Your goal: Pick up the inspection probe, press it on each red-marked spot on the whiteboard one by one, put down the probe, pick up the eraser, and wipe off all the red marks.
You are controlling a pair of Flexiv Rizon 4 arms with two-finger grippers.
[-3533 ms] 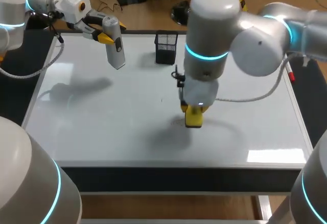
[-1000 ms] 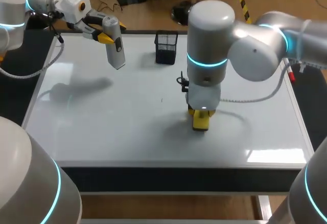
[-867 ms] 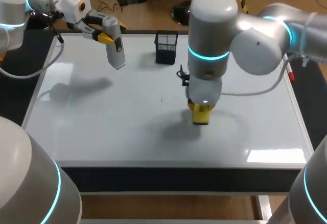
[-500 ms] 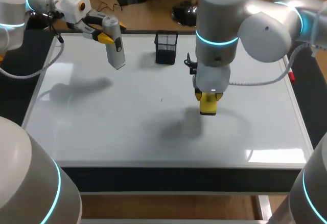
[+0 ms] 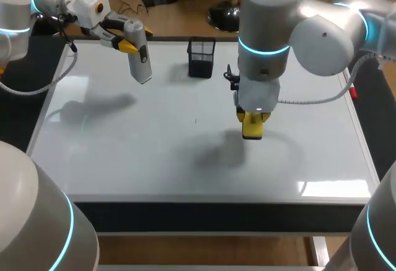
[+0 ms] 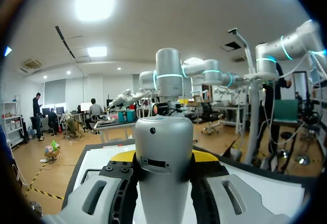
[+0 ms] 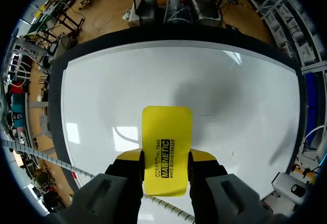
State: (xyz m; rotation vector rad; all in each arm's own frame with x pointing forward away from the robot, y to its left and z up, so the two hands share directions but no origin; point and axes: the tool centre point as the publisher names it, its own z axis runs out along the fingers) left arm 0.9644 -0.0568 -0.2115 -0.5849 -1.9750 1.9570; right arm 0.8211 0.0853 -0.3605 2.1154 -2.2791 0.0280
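Observation:
The grey inspection probe [image 5: 140, 54] hangs tilted over the whiteboard's [image 5: 124, 153] far left part, with my left gripper [image 5: 127, 41] shut on its upper end. In the left wrist view the probe [image 6: 163, 178] fills the gap between the yellow tips of that gripper [image 6: 163, 157]. My right gripper [image 5: 252, 117] is over the board's middle, shut on the yellow eraser [image 5: 252, 127]. The eraser's shadow lies off to its left, so it seems lifted. In the right wrist view the eraser [image 7: 167, 137] sticks out ahead of the gripper [image 7: 166, 157] above the white board [image 7: 230, 96]. I see no red marks.
A black mesh holder [image 5: 201, 57] stands at the board's far edge, near the middle. A red marker [image 5: 352, 91] lies by the right edge. A tiny dark speck [image 5: 196, 120] sits left of the eraser.
My right arm has carried the eraser away from me and a little to the right, then stopped. The left arm and the probe have stayed put.

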